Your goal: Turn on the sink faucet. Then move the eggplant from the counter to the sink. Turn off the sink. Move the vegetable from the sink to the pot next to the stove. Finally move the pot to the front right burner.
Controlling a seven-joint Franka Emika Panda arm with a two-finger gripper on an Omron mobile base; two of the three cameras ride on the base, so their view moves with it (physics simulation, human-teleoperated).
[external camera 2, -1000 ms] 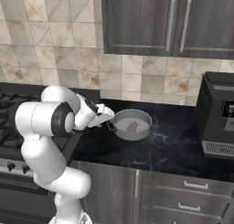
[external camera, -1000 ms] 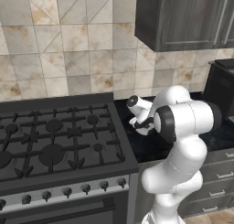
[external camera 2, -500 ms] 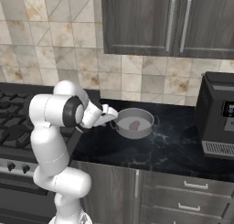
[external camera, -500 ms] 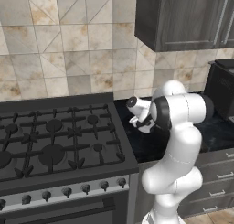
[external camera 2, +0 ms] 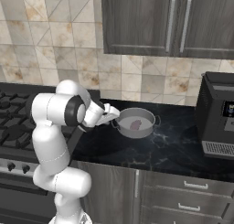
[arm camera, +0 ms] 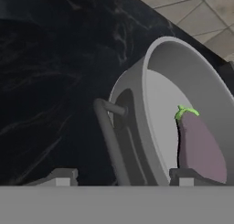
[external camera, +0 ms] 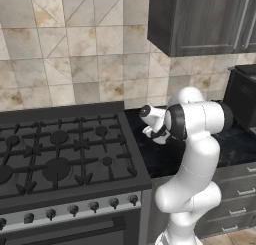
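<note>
Black, white-veined marble tabletop (external camera: 150,156) lies just right of the black gas stove (external camera: 60,156) in the left base view, where the white arm bends over it and hides the pot.

From the right base view, the shallow round grey metal pot (external camera 2: 135,123) stands on that tabletop (external camera 2: 173,147), right of the stove (external camera 2: 11,122), with the small pale purple eggplant (external camera 2: 136,124) lying inside. The white arm's jaws (external camera 2: 111,115) sit at the pot's left side handle.

Seen from the hand, the pot's thin handle (arm camera: 109,141) rises between the two finger tips (arm camera: 61,176), which stand apart on either side without touching it; the eggplant (arm camera: 199,147) rests inside the pot (arm camera: 160,104).
</note>
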